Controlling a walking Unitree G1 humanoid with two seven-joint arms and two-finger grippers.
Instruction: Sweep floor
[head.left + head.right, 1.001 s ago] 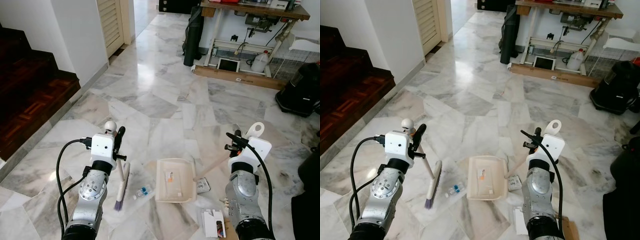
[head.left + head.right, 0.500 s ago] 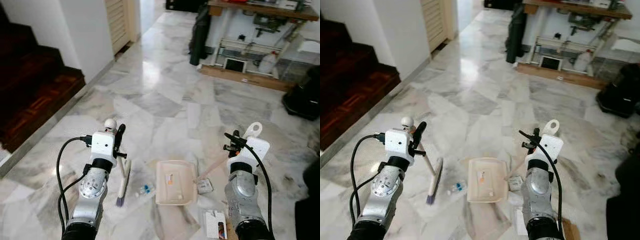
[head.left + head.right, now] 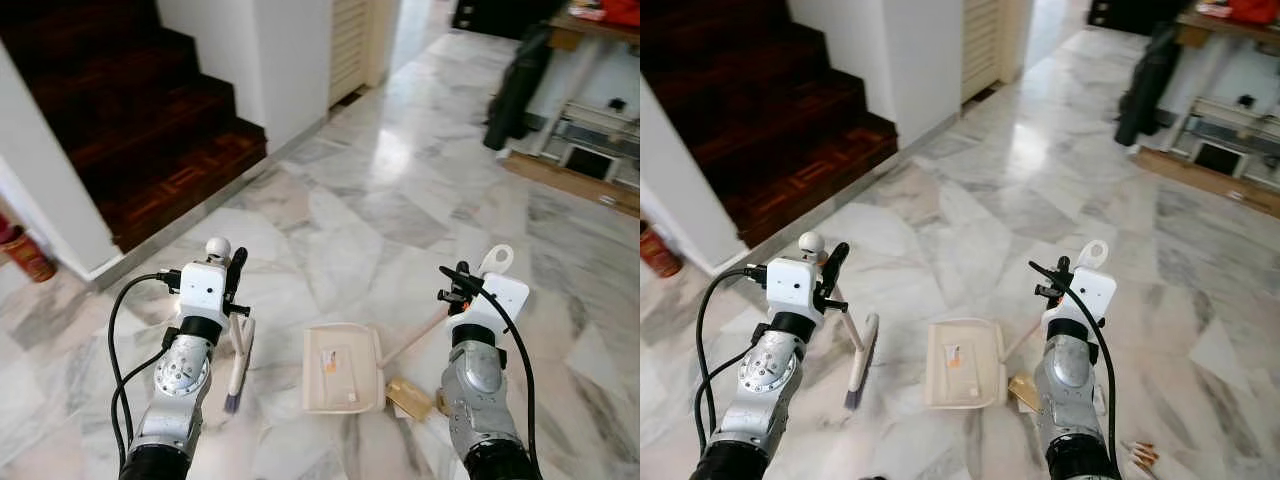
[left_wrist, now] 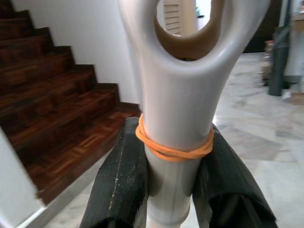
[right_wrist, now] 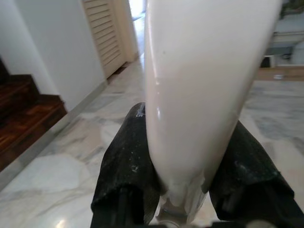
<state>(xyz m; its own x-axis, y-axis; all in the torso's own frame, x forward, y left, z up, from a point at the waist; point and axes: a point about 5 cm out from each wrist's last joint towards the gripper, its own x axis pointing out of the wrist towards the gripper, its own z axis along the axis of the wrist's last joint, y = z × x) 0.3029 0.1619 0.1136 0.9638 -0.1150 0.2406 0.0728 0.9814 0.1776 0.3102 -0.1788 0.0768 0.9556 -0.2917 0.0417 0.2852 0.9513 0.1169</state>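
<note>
My left gripper (image 3: 235,287) is shut on the white handle (image 4: 175,109) of a small broom, which carries an orange rubber band (image 4: 173,148). The broom head (image 3: 238,362) with purple-tipped bristles hangs down to the marble floor (image 3: 350,220). On the right, my right gripper (image 3: 458,292) is shut on the long cream handle (image 5: 199,85) of a dustpan. The dustpan tray (image 3: 343,368) lies low at the floor between the two arms, with a small label-like scrap inside. A brown piece of litter (image 3: 410,397) lies beside its right edge.
Dark wooden stairs (image 3: 150,110) rise at the upper left beside a white wall (image 3: 290,50). A red object (image 3: 24,255) stands at the far left edge. A black bag (image 3: 515,90) and a bench frame (image 3: 595,150) stand at the back right. Small sticks (image 3: 1137,452) lie at the lower right.
The whole picture has swung: the camera now faces more toward the stairs, which look closer. Broom and dustpan stay in their grippers. The small bottle between them has dropped out of sight.
</note>
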